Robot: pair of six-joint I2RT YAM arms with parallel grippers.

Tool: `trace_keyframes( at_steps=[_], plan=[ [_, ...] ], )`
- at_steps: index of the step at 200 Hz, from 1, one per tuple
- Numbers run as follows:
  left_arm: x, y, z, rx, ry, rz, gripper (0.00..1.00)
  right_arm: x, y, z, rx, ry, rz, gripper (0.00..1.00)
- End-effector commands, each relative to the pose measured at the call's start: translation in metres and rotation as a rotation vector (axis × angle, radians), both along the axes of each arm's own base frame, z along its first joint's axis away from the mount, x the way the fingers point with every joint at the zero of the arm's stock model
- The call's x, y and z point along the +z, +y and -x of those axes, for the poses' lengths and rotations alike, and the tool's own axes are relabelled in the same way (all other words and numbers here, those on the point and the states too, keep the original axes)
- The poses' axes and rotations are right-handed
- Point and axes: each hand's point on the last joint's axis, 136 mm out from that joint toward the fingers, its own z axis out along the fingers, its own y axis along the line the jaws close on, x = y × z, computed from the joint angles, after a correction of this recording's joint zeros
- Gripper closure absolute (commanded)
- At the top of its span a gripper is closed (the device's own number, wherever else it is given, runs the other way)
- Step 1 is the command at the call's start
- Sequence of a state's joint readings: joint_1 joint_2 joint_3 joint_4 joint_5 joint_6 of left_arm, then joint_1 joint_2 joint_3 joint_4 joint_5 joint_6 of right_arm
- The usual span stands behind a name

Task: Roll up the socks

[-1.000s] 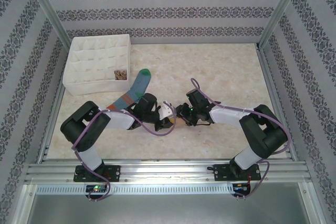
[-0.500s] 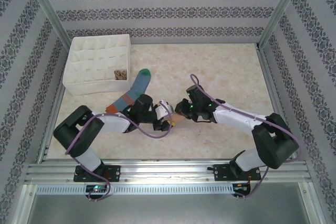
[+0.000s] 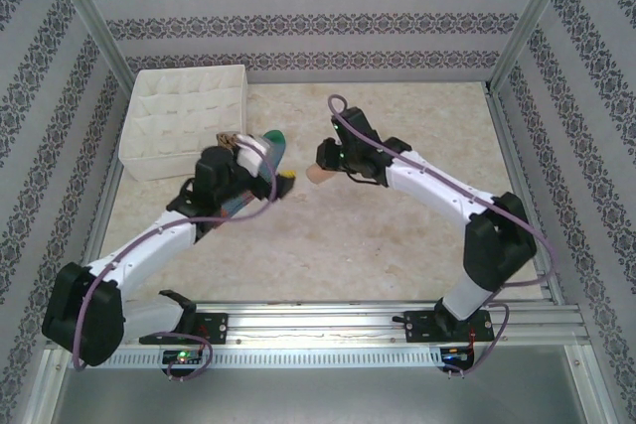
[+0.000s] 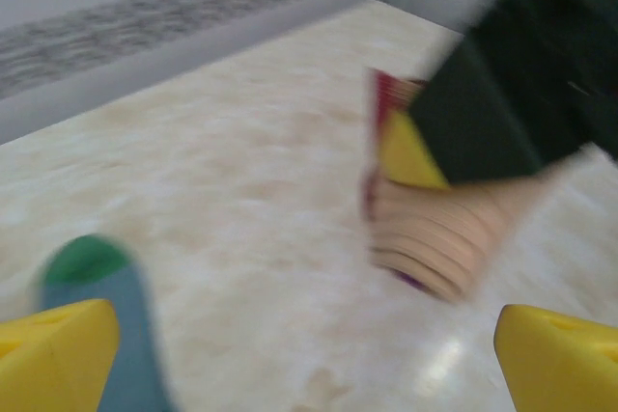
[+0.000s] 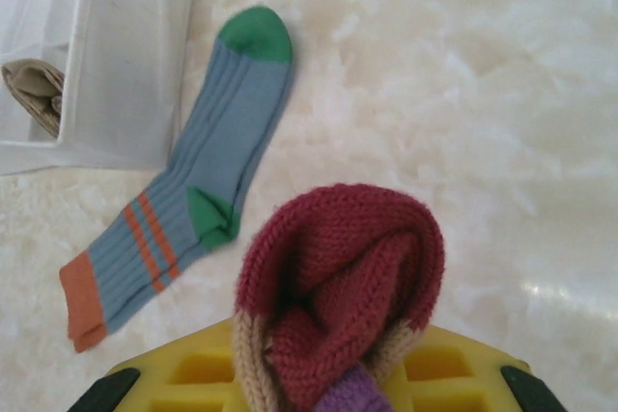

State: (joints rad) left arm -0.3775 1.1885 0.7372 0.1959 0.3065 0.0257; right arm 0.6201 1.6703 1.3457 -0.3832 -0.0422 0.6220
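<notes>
My right end effector [image 3: 340,158] is clenched on the rolled tan sock [image 5: 338,277], near the middle of the surface [image 3: 397,235]. My left end effector [image 4: 309,354] hangs released above the blue sock [image 5: 208,180], which lies flat just right of the box [image 5: 126,94].

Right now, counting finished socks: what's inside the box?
One brown-tan sock sits in a near right compartment of the box; other compartments in view look empty. The left arm covers that corner's edge.
</notes>
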Motion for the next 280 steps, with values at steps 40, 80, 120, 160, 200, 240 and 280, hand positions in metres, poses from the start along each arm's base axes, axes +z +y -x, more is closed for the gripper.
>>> trace_keyframes(
  at_steps=[40,80,120,160,200,240,280],
  plan=[
    [0.007,0.114,-0.046,0.457,0.206,-0.025,0.01,0.055,0.071,-0.062,0.166,-0.222,0.098,0.93],
    [-0.012,0.150,-0.078,0.518,0.379,0.105,0.12,0.070,0.116,-0.096,0.221,-0.333,0.126,0.93],
    [-0.060,0.159,-0.093,0.524,0.506,0.000,0.29,0.071,0.140,-0.116,0.245,-0.395,0.137,0.92],
    [-0.098,0.148,-0.104,0.477,0.619,-0.016,0.43,0.058,0.150,-0.124,0.250,-0.388,0.133,0.91],
    [-0.109,0.125,-0.092,0.437,0.655,-0.050,0.46,0.046,0.139,-0.125,0.227,-0.355,0.155,0.91],
    [-0.115,0.100,-0.069,0.405,0.702,-0.037,0.45,0.042,0.119,-0.122,0.183,-0.313,0.127,0.91],
    [-0.113,0.064,-0.042,0.339,0.723,-0.043,0.45,0.045,0.099,-0.111,0.168,-0.306,0.141,0.91]
  ],
)
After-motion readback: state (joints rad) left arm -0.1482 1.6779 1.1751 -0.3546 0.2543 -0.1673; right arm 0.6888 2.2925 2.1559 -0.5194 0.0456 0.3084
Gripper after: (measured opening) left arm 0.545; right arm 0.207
